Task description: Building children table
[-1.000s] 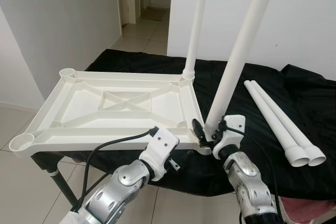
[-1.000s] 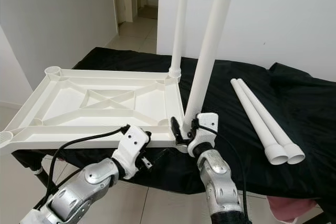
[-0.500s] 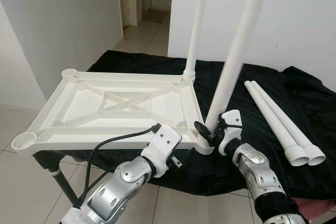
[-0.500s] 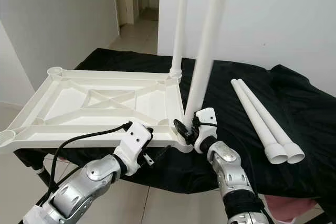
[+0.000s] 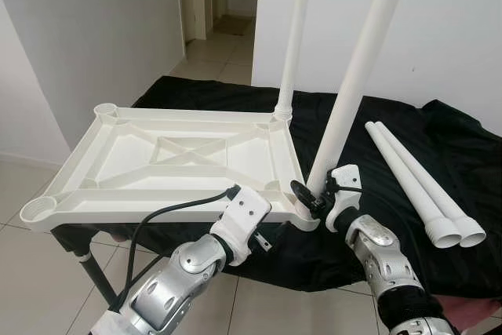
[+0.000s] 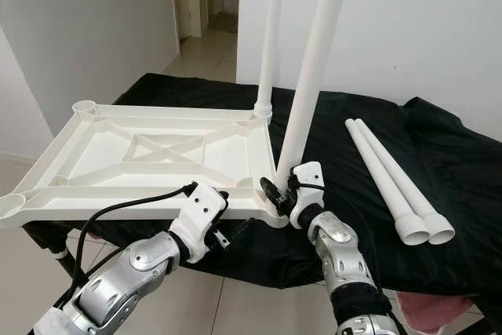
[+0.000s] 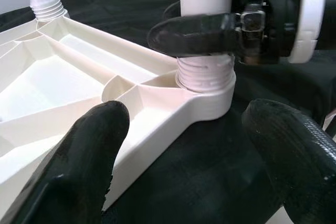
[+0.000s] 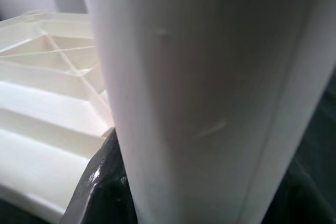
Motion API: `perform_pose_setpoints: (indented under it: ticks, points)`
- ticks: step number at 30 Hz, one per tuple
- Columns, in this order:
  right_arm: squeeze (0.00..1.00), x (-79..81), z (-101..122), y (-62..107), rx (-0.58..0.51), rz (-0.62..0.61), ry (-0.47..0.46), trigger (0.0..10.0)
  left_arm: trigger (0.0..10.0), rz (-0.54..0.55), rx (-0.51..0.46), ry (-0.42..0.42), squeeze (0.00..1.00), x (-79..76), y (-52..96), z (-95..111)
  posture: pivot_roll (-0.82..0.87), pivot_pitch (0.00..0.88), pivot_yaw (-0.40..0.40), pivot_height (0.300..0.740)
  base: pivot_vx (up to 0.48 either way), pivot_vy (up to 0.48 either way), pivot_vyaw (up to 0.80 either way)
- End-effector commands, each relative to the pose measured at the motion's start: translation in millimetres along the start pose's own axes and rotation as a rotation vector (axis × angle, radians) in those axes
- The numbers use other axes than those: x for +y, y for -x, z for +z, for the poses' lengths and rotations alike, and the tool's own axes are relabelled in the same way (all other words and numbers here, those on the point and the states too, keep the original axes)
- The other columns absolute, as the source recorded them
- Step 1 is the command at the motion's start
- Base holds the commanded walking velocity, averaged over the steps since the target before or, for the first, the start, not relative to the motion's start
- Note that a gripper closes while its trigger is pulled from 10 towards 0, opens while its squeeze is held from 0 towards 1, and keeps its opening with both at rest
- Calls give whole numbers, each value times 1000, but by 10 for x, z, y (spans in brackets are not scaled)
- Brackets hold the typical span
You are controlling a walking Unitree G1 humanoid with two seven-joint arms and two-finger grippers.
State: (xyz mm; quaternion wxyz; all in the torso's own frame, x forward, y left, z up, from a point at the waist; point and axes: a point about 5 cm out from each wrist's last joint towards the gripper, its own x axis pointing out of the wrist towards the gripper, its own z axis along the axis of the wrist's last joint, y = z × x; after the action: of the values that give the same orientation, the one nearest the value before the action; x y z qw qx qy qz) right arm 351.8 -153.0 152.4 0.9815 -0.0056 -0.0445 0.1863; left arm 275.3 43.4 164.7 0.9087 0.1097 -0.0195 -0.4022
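Head views. Tabletop (image 5: 169, 154): white plastic, lying underside up on a black cloth (image 5: 439, 162) that covers the worktop; ribs and corner sockets face upward so legs can be fitted from above. Its left end overhangs the worktop edge.
Far leg (image 5: 294, 37): seated upright in the far right socket.
Near leg (image 5: 353, 84): foot in the near right socket, tilted slightly to the right; likely the step in hand is screwing it in.
Right gripper (image 5: 318, 198): at the foot of the near leg, jaws pinching it just above the socket, a low hold that suits turning the leg.
Left gripper (image 5: 271, 237): just below the near right corner, in front of the worktop edge; probably placed to steady the tabletop.
Spare legs (image 5: 423, 186): two, lying side by side on the cloth, well right of the tabletop, threaded ends toward the robot. Two left sockets stand empty, so the build seems about half done.

Left wrist view. Left jaws spread, one finger (image 7: 84, 166) either side of the near corner, touching nothing visibly. Socket (image 7: 207, 90) holds the leg's threaded end; several threads show above the rim, so seating looks incomplete. A right finger (image 7: 197, 32) crosses the leg just above.

Right wrist view. Near leg close against the lens, tabletop ribs beyond.
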Motion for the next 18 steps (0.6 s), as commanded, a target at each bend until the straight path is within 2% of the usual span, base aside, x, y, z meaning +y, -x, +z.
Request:
perform_pose_setpoints:
  ticks: [1,3,5,8,12,18]
  points:
    - [0,-55,-80,34,40,-125,-56,10000,10000,-123,32,3,0,-82,13,-57,20,84,-20,740,0,0,0]
    - [0,-33,-71,39,30,-158,-71,10000,10000,-113,37,1,0,-80,14,-65,19,86,-19,740,0,0,0]
    - [0,29,-56,54,11,-245,-109,10000,10000,-109,52,1,0,-88,10,-90,18,89,-18,740,0,0,0]
    - [0,44,-56,57,7,-265,-117,10000,10000,-107,48,-6,0,-90,12,-88,17,90,-17,740,0,0,0]
    - [0,197,-89,83,11,-414,-137,10000,10000,-96,42,-25,0,-98,23,-93,15,95,-22,740,0,0,0]
    - [0,314,-102,100,12,-510,-190,10000,10000,-91,39,-1,0,-98,26,-89,19,93,-34,740,0,0,0]
